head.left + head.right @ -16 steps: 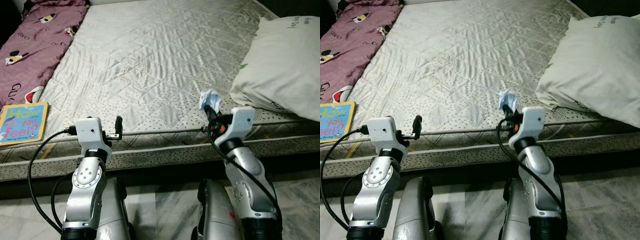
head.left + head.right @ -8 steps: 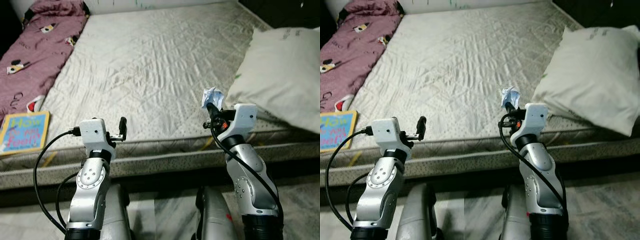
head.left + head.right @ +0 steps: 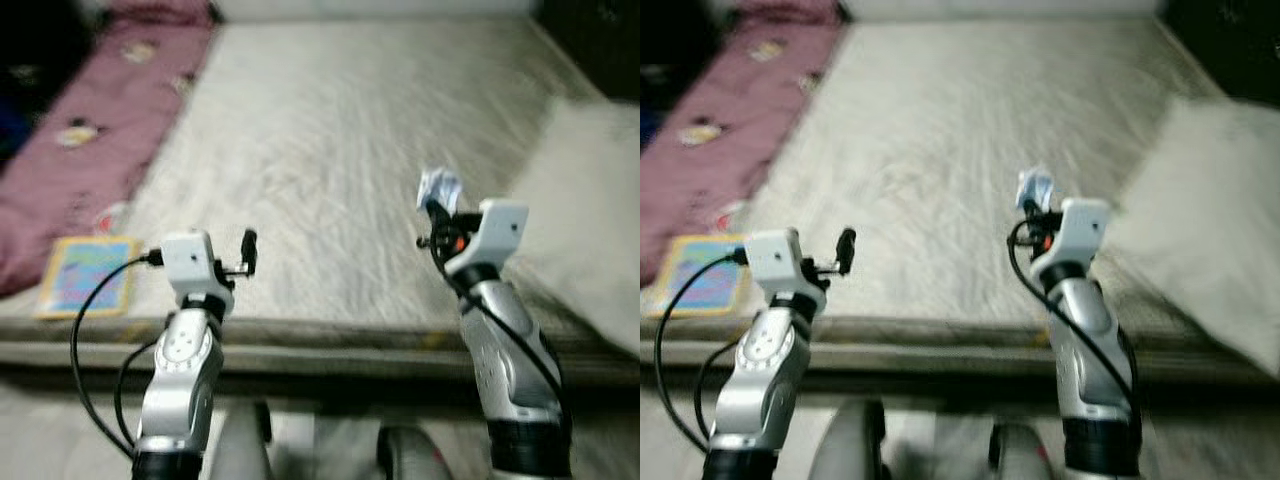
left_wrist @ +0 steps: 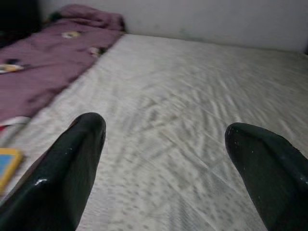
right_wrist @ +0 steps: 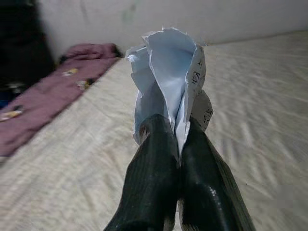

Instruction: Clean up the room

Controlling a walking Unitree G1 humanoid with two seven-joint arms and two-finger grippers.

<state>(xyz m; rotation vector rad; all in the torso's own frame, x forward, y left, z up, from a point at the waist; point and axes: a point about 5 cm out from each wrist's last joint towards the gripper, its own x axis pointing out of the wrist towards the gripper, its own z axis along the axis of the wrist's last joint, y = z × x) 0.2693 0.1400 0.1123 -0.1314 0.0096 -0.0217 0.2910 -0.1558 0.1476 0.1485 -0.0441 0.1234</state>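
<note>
**Crumpled paper held clear of the bed, ready to be carried off**

At the far left a purple blanket (image 3: 95, 150) is spread along the mattress (image 3: 330, 130), and a colourful book (image 3: 85, 275) is seen lying near the bed's front edge. Next, the left gripper (image 3: 247, 252) is held out over that edge with its fingers (image 4: 67, 168) spread wide and nothing between them. Further right, a crumpled piece of paper (image 5: 168, 82) is pinched between the closed fingers of the right gripper (image 3: 432, 212), raised above the mattress and touching nothing else. Its long axis is seen to run roughly in line with the fingers, with the ragged, open end pointed up and away from the wrist and the narrow end buried in the grip. At the far right a white pillow (image 3: 580, 200) is laid on the bed.

The pick-up step is judged to be done and the carrying step in hand. A bin or other place for rubbish must be found next, and the grip kept firm while the body is turned, since light paper can easily be lost. The head views are blurred.
</note>
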